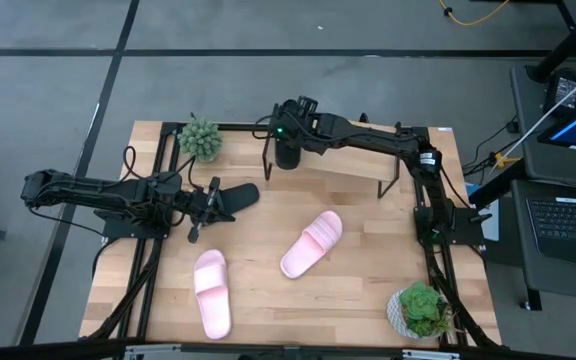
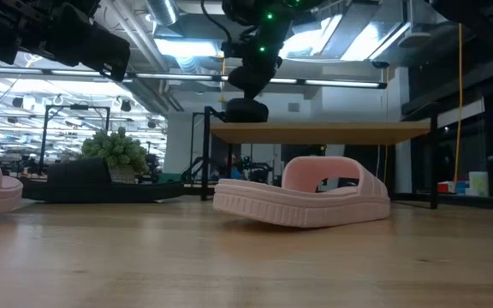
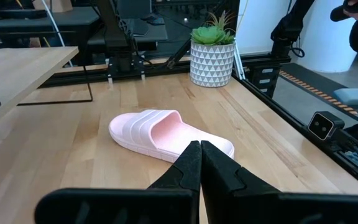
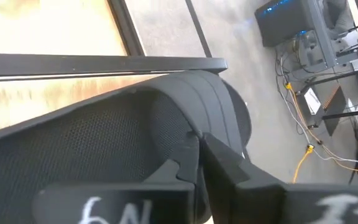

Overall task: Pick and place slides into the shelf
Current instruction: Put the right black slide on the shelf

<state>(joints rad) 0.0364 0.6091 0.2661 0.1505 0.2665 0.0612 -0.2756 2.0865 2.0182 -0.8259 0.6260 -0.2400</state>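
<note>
Two pink slides (image 1: 311,244) on table, black slide (image 1: 287,152) held at shelf (image 1: 348,165)

Two pink slides (image 1: 311,244), two black slides (image 1: 236,197), two plants (image 1: 200,139)

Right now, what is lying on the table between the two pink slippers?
Nothing. In the high view, only bare wooden tabletop separates the pink slide near the front edge from the pink slide in the middle.

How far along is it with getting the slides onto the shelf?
Nothing is released on the shelf yet. In hand: the right gripper is shut on one black slide at the shelf's end. Remaining: the other black slide beside the shut left gripper, plus the near pink slide and the middle pink slide on the table.
</note>
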